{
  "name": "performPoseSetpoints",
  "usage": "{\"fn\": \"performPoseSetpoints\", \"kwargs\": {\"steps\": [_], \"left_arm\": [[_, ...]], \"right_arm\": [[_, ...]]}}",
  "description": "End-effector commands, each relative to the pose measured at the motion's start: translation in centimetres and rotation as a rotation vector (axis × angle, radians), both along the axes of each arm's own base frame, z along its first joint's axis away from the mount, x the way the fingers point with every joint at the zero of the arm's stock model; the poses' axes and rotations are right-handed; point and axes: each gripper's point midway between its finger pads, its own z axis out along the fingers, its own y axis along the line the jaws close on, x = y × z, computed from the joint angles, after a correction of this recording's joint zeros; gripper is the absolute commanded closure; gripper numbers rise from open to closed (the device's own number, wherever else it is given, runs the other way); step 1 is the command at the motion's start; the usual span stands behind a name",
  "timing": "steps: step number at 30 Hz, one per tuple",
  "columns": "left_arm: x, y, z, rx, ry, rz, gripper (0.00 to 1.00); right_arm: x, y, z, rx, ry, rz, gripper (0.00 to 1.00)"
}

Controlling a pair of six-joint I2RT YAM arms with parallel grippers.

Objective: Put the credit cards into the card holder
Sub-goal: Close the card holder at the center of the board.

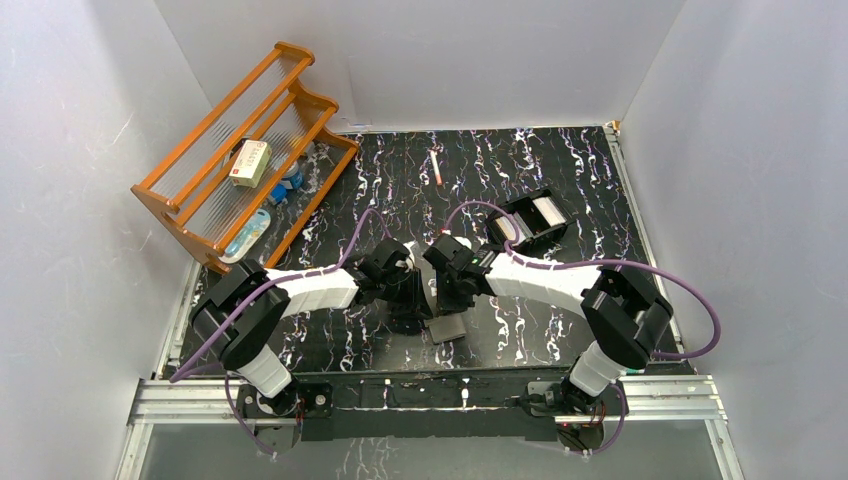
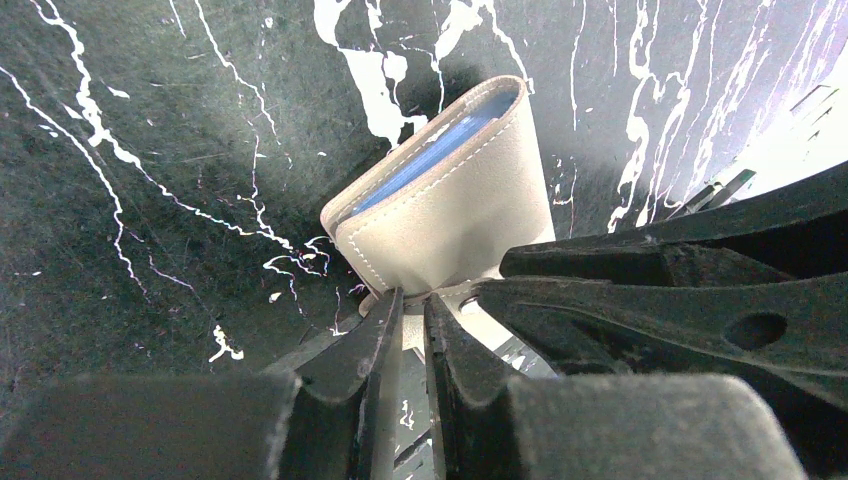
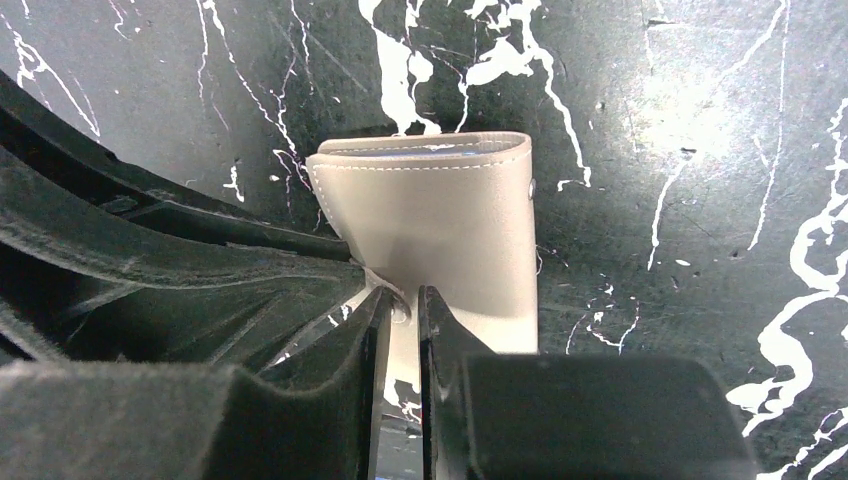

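Observation:
The card holder (image 1: 447,329), grey-brown and folded, lies on the black marbled table between both arms. In the left wrist view the card holder (image 2: 450,210) shows a blue inside at its open edge. My left gripper (image 2: 413,297) is shut on its small snap tab. My right gripper (image 3: 402,292) stands right beside it at the same tab of the card holder (image 3: 440,230), its jaws a narrow gap apart and not pinching. From above, the left gripper (image 1: 403,292) and right gripper (image 1: 452,290) nearly touch. Credit cards (image 1: 545,210), white and yellowish, lie in a black tray.
The black tray (image 1: 520,200) sits behind the right arm. An orange wooden rack (image 1: 200,160) at the back left holds a cream box (image 1: 250,162) and small blue items. A thin orange stick (image 1: 436,167) lies at the back centre. White walls close three sides.

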Motion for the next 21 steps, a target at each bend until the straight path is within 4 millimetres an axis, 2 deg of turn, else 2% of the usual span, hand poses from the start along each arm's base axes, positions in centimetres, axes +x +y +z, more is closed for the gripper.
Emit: {"fn": "performPoseSetpoints", "kwargs": {"steps": [1, 9, 15, 21], "left_arm": [[-3.0, 3.6, -4.5, 0.21, 0.096, -0.009, 0.87], [-2.9, 3.5, -4.3, 0.21, 0.093, -0.007, 0.87], [-2.9, 3.5, -4.3, 0.212, 0.094, -0.007, 0.87], [-2.9, 3.5, -4.2, 0.21, 0.091, -0.007, 0.87]], "right_arm": [[0.0, 0.2, -0.1, 0.021, 0.002, 0.005, 0.76], [-0.3, -0.1, -0.9, 0.011, 0.015, 0.007, 0.79], [-0.8, -0.6, -1.6, -0.012, 0.038, 0.008, 0.86], [-1.2, -0.8, -1.9, -0.023, 0.055, 0.012, 0.86]]}}
